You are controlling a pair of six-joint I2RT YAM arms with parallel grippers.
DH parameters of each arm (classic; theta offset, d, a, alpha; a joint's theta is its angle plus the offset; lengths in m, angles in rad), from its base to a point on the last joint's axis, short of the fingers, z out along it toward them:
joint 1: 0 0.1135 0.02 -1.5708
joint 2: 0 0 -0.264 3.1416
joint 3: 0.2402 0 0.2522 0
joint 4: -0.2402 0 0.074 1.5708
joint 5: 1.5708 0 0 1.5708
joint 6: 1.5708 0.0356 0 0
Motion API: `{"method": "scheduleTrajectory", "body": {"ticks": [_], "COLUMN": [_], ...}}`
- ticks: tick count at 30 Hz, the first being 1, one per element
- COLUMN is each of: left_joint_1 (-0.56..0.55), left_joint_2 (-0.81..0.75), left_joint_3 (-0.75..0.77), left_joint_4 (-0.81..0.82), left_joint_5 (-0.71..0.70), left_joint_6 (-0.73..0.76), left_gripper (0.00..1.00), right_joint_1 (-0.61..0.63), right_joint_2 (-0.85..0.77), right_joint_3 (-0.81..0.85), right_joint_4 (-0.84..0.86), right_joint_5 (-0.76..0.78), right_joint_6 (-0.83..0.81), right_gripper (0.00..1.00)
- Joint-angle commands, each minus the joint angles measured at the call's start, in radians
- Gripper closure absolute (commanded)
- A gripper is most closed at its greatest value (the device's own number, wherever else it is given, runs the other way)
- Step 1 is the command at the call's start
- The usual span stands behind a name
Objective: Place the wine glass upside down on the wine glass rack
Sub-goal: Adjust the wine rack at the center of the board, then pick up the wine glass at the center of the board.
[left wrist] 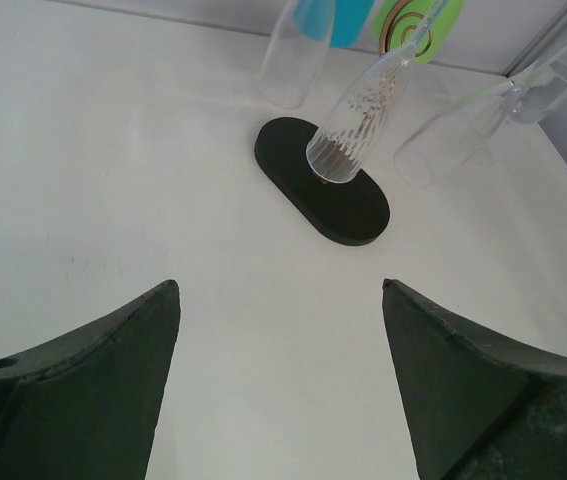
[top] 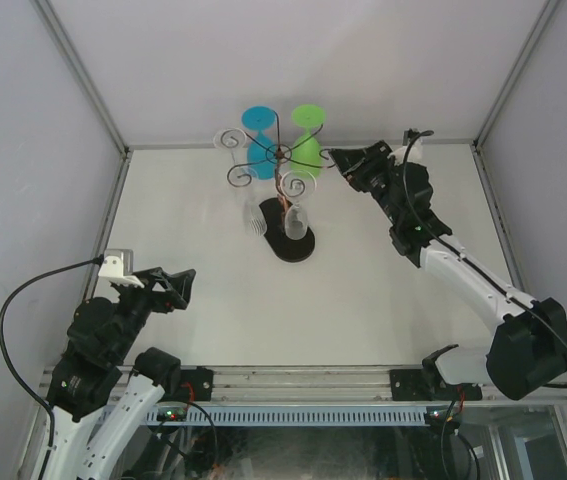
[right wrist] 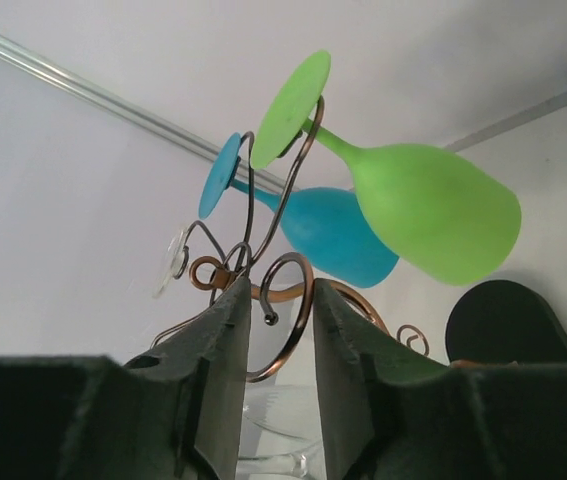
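The wine glass rack [top: 281,155] stands mid-table on its black oval base [top: 293,247]. A blue glass [top: 259,140], a green glass [top: 306,142] and clear wine glasses [top: 296,222] hang on it upside down. My right gripper [top: 341,165] is at the rack's right side, at arm height. In the right wrist view its jaws [right wrist: 283,285] stand narrowly apart, framing a coppery curl [right wrist: 301,300], with part of a clear glass [right wrist: 281,440] low between the fingers. I see nothing gripped. My left gripper [top: 181,283] is wide open and empty [left wrist: 280,285], high over the table.
The left wrist view shows the base [left wrist: 323,180], a ribbed clear glass [left wrist: 353,125] over it and a tilted clear glass [left wrist: 448,140] to its right. White walls and a metal frame enclose the table's back and sides.
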Motion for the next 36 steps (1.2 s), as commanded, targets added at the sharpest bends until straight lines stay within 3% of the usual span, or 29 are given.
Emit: {"method": "scheduleTrajectory", "body": {"ticks": [1,5,16,27,33,36], "left_joint_1": [0.006,0.006,0.006,0.006,0.006,0.006], "left_joint_2": [-0.003,-0.003,-0.003,0.003,0.001,-0.003], "left_joint_3": [-0.007,-0.008,-0.010,-0.014,-0.015,-0.017], "left_joint_4": [0.039,0.040,0.043,0.053,0.056,0.058], "left_joint_5": [0.002,0.003,0.008,0.021,0.028,0.032], "left_joint_6": [-0.002,-0.002,-0.001,0.000,0.003,0.003], "left_gripper": [0.15,0.14,0.14,0.14,0.14,0.14], "right_joint_1": [-0.018,-0.042,-0.125,-0.176,-0.216,-0.237], "right_joint_2": [-0.030,-0.066,-0.153,-0.238,-0.172,-0.093], "right_joint_3": [0.058,0.058,0.052,0.043,0.022,0.017], "right_joint_4": [0.069,0.037,-0.134,-0.544,-0.564,-0.518], "right_joint_5": [-0.022,-0.031,-0.057,0.219,0.309,0.327], "right_joint_6": [-0.045,-0.089,-0.272,-0.653,-0.718,-0.754], "right_gripper": [0.66,0.55,0.39,0.23,0.13,0.03]}}
